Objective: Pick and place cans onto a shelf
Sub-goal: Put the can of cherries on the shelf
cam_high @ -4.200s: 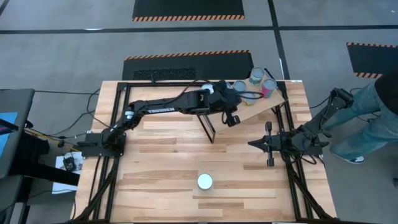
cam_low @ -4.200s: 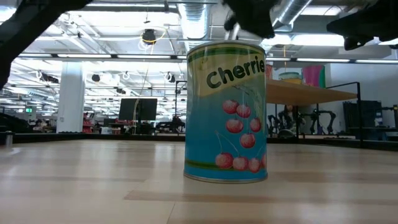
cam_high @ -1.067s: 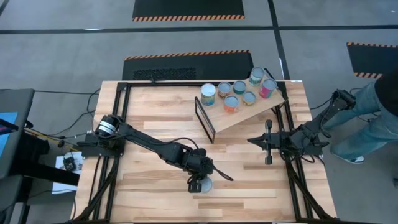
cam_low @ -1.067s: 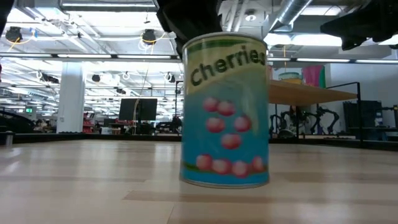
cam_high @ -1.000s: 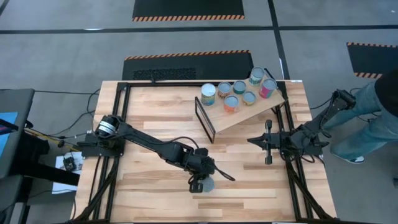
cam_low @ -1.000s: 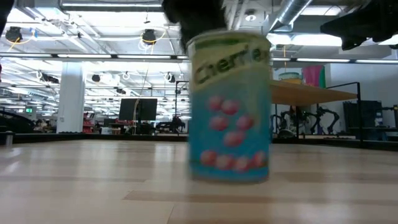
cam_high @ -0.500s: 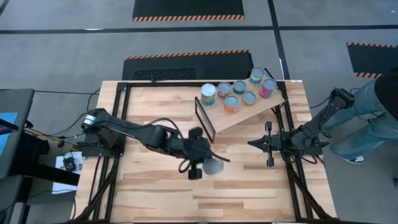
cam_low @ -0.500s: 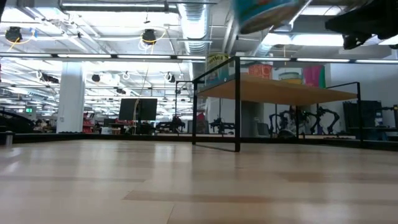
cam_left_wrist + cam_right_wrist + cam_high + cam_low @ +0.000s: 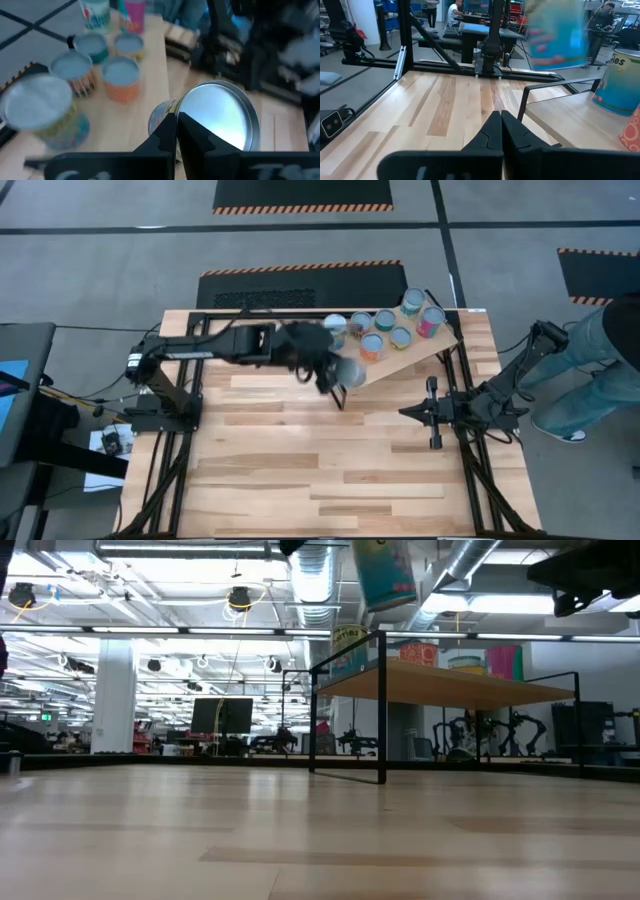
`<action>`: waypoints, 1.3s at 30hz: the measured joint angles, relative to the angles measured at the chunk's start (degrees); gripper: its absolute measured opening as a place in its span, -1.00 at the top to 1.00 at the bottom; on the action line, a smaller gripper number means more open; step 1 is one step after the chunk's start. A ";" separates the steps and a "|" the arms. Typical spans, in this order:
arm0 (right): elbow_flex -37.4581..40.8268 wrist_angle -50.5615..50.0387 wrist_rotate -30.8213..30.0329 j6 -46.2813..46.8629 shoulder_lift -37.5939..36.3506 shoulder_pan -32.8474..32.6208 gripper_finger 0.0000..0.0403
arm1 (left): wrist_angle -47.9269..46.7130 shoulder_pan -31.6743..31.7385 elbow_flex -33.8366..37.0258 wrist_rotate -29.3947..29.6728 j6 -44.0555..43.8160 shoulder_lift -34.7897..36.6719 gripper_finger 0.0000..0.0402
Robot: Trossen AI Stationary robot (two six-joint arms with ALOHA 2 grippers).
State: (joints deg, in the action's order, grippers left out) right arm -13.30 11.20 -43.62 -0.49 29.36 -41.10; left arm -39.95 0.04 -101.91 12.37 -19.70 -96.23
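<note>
My left gripper (image 9: 333, 372) is shut on a teal cherry can (image 9: 348, 370) and holds it high in the air at the near left corner of the shelf (image 9: 395, 366), a slanted plywood board on a black frame. In the low view the can (image 9: 385, 573) hangs tilted above the shelf (image 9: 460, 688). Several other cans (image 9: 385, 320) stand upright on the board and also show in the left wrist view (image 9: 121, 75). My right gripper (image 9: 403, 411) is shut and empty, well above the table's right side. My left gripper holds the can at the edge of its silvery lid (image 9: 186, 120); the fingers (image 9: 167, 134) stand almost together and hide the exact place of contact. They come at it from above, on the lid's side. The can is lifted clear of table and shelf and hangs tilted.
The shelf's black frame (image 9: 330, 380) stands on the plank tabletop (image 9: 300, 470) just below the held can. A person (image 9: 600, 365) stands off the table's right edge. The black frame rails (image 9: 190, 380) run along both sides of the table.
My left gripper has risen with the cherry can from the table's near middle and swung toward the far edge, up to the shelf's near left corner. The can has gone from standing on the table to lifted clear and tilted.
</note>
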 joint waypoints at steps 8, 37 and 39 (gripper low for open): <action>0.00 -0.23 0.00 -0.19 -0.02 0.00 0.97 | 2.00 6.96 0.00 -3.01 -0.97 -0.43 1.00; 0.00 -0.06 0.05 0.02 -0.02 -0.02 0.97 | 0.68 7.16 0.00 4.09 -0.24 -6.18 1.00; 0.00 -0.06 0.07 0.02 -0.02 -0.02 0.97 | 0.60 7.19 0.00 4.79 0.15 -6.18 1.00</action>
State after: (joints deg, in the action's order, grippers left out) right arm -13.30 11.14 -43.55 -0.47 29.35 -41.12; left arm -39.34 7.24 -101.91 17.16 -19.55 -102.41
